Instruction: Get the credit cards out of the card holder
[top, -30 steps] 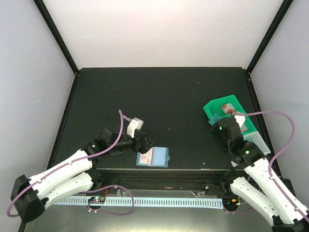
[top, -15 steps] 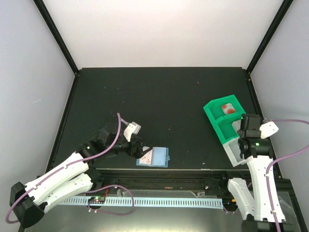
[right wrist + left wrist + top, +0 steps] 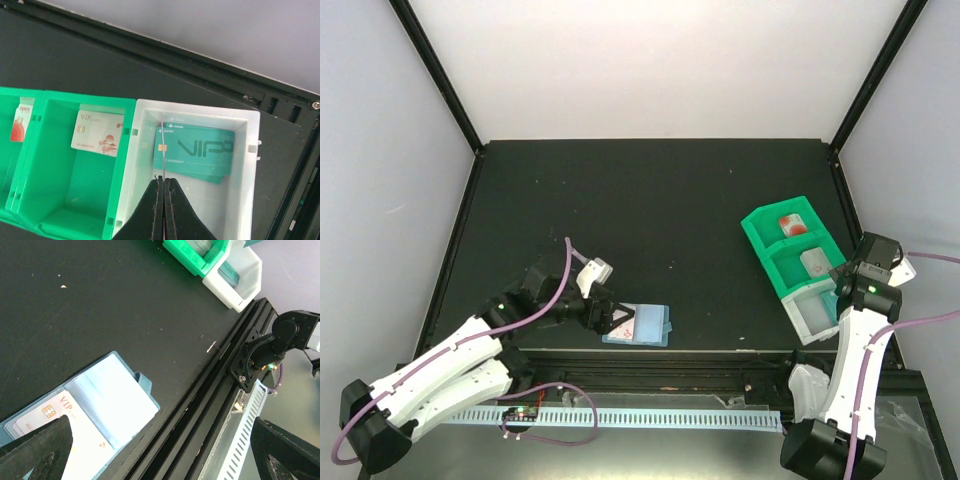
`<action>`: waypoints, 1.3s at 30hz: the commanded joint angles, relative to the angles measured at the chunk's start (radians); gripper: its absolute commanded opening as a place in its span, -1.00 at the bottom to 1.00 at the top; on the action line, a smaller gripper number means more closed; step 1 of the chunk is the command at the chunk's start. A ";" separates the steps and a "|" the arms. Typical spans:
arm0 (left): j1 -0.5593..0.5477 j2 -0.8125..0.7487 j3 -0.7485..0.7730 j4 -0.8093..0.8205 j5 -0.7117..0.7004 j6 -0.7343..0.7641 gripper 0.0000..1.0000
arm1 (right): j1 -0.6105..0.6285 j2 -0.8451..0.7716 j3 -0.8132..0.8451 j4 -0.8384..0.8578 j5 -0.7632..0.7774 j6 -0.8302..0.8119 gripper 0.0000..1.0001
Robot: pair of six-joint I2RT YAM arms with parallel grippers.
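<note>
I had the left gripper point(image 3: 608, 316) well above the table point(image 3: 650, 200), jaws spread wide, right at the left end of the card holder point(image 3: 116, 392). The holder lay open and flat close to the table's near edge. A white card point(image 3: 70, 420) with a chip sat in its left panel, so I judged that one the next to come out. Whether the right panel held another, I could not tell. Wide jaws made sense to me there: a card lying flat needs a finger worked against one edge.

Over on the right, the right gripper point(image 3: 163, 181) hung above the white compartment point(image 3: 215, 210) at the near end of the green tray point(image 3: 60, 200), fingers pressed together. A thin pale line ran on from their tips, and I could not tell whether it was something pinched edge-on. In that compartment lay stacked teal cards point(image 3: 200, 150), in the next a blossom card point(image 3: 97, 132), and in the far one a red-marked card point(image 3: 17, 122). I guessed they were sorted by kind.

The holder's near side lay just beside the black rail point(image 3: 220, 375) along the table edge, so a pull toward me risked dragging it off. Bare table stretched far and right of it, with the tray well apart.
</note>
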 commanded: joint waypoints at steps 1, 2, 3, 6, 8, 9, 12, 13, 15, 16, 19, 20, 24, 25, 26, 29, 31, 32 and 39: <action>0.006 -0.022 0.043 -0.010 0.034 0.019 0.98 | -0.013 -0.002 -0.020 0.020 -0.057 -0.035 -0.98; 0.006 -0.026 0.041 -0.010 0.033 0.020 0.98 | -0.015 -0.003 -0.030 0.029 -0.054 -0.037 -0.98; 0.006 -0.029 0.038 -0.006 0.032 0.018 0.98 | -0.019 0.001 -0.036 0.032 -0.061 -0.037 -0.98; 0.006 -0.035 0.029 0.005 0.031 0.014 0.98 | -0.024 0.019 -0.043 0.030 -0.124 -0.029 -0.98; 0.006 -0.034 0.028 0.007 0.028 0.015 0.98 | -0.024 0.025 -0.060 0.047 -0.138 -0.026 -0.98; 0.005 -0.034 0.030 0.006 0.030 0.017 0.98 | -0.024 0.031 -0.065 0.055 -0.132 -0.027 -0.98; 0.006 -0.032 0.035 0.001 0.028 0.025 0.98 | -0.025 0.067 -0.071 0.076 -0.110 -0.033 -0.99; 0.006 -0.033 0.036 0.000 0.025 0.028 0.98 | -0.025 0.080 -0.073 0.087 -0.109 -0.037 -0.98; 0.006 -0.030 0.040 -0.004 0.022 0.030 0.98 | -0.025 0.113 -0.079 0.111 -0.109 -0.044 -0.98; 0.006 -0.030 0.043 -0.007 0.018 0.032 0.98 | -0.027 0.121 -0.080 0.119 -0.106 -0.045 -0.98; 0.006 -0.028 0.047 -0.014 0.012 0.032 0.98 | -0.028 0.157 -0.088 0.147 -0.102 -0.053 -0.98; 0.006 -0.026 0.047 -0.015 0.011 0.032 0.98 | -0.028 0.167 -0.094 0.158 -0.107 -0.055 -0.98; 0.008 -0.027 0.048 -0.022 -0.011 0.034 0.98 | -0.046 0.201 -0.105 0.186 -0.126 -0.073 -0.98; 0.008 -0.029 0.050 -0.025 -0.019 0.034 0.98 | -0.052 0.207 -0.106 0.188 -0.121 -0.077 -0.98; 0.008 -0.031 0.050 -0.026 -0.023 0.035 0.98 | -0.057 0.213 -0.107 0.193 -0.117 -0.082 -0.98; 0.009 -0.034 0.049 -0.020 -0.026 0.041 0.98 | -0.074 0.230 -0.114 0.207 -0.118 -0.085 -0.98; 0.010 -0.028 0.048 -0.015 -0.028 0.045 0.98 | -0.077 0.249 -0.114 0.213 -0.121 -0.084 -0.98; 0.013 -0.023 0.048 -0.013 -0.027 0.048 0.98 | -0.077 0.258 -0.114 0.218 -0.124 -0.082 -0.98; 0.029 0.023 0.059 -0.017 0.007 0.058 0.98 | -0.078 0.293 -0.120 0.228 -0.135 -0.086 -0.98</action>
